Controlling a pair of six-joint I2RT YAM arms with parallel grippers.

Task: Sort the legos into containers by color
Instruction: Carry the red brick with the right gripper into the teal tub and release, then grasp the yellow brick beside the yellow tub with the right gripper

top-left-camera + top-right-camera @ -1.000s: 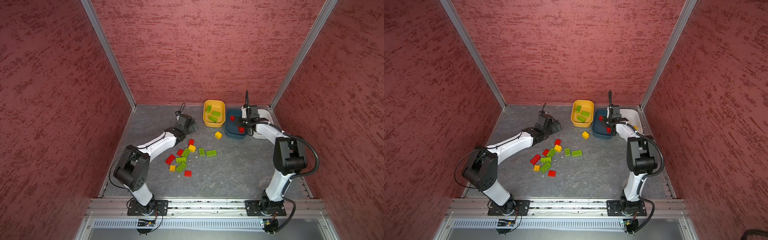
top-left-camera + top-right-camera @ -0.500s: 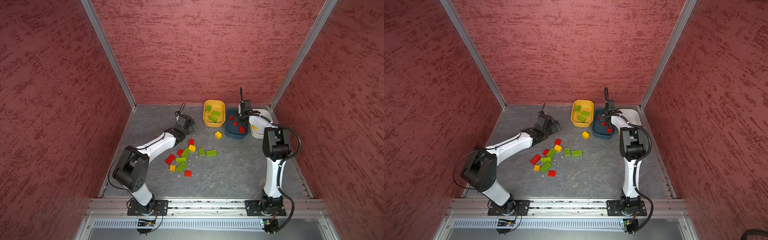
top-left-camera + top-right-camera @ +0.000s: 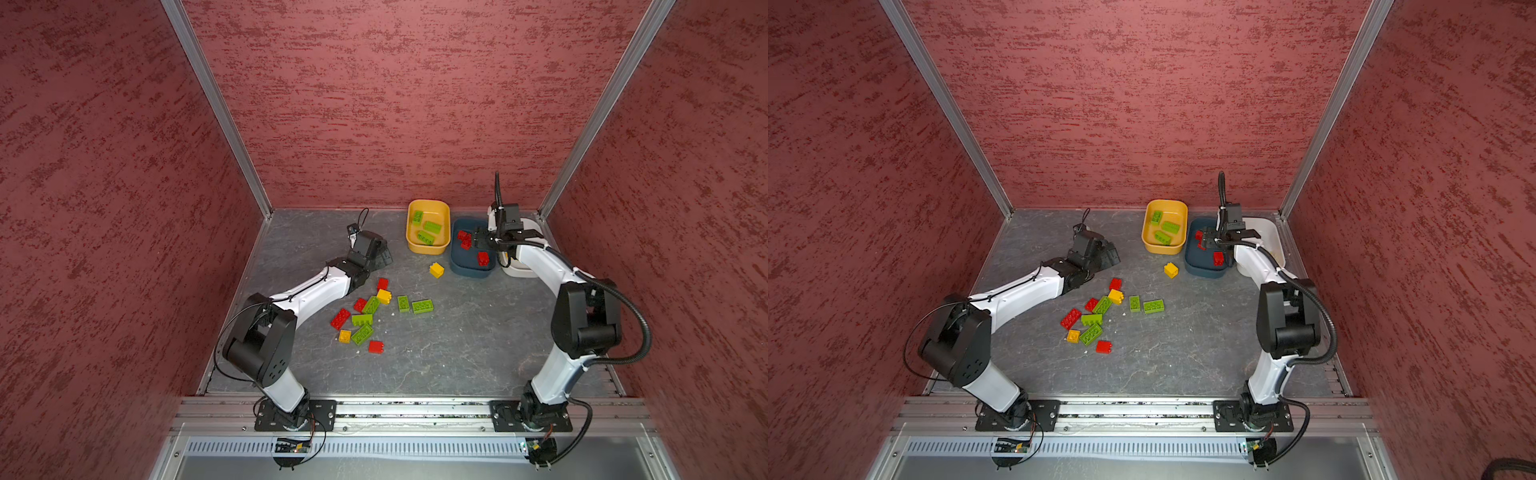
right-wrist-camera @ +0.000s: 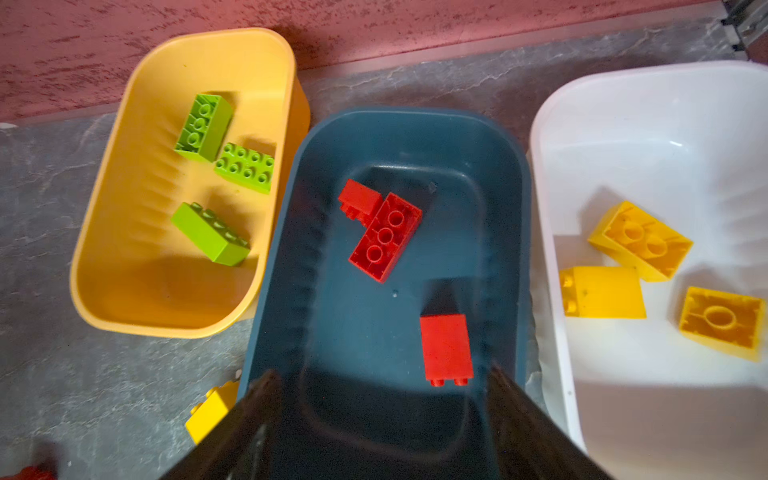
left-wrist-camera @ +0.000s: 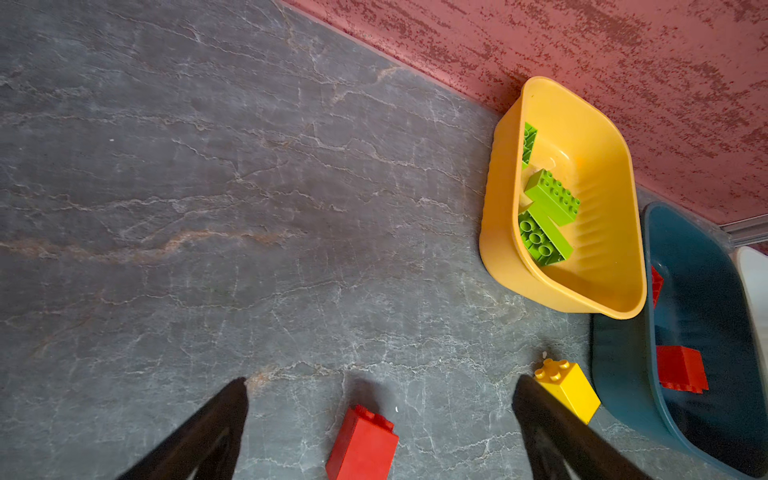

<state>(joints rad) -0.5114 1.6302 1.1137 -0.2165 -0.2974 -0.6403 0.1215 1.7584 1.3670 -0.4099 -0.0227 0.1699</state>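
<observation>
- Legos (image 3: 362, 319) in red, green and yellow lie loose on the bench (image 3: 457, 353), just off centre toward 9 o'clock. A lone yellow brick (image 3: 436, 270) sits at 7 o'clock of the teal tub (image 3: 469, 271).
- Partly covered by the right arm in both top views is the white tub (image 3: 519, 272). Its yellow bricks (image 4: 602, 297) are clear only in the right wrist view.
- Cut off at the edge of the left wrist view: a red brick (image 5: 361, 444).
- Inside the teal tub, an oblong red brick (image 4: 384, 237) lies hollow side up, its long axis slanting across the tub. A second red brick (image 4: 446, 351) lies on its side, lengthwise along the tub.
- Three green oblongs (image 4: 245, 166) lie in the yellow tub (image 3: 428, 249).
- Over the teal tub, the right gripper (image 4: 384, 372) is spread, pinching nothing.
- At 12 o'clock of the loose pile, the left gripper (image 5: 380, 384) is spread wide and empty.
</observation>
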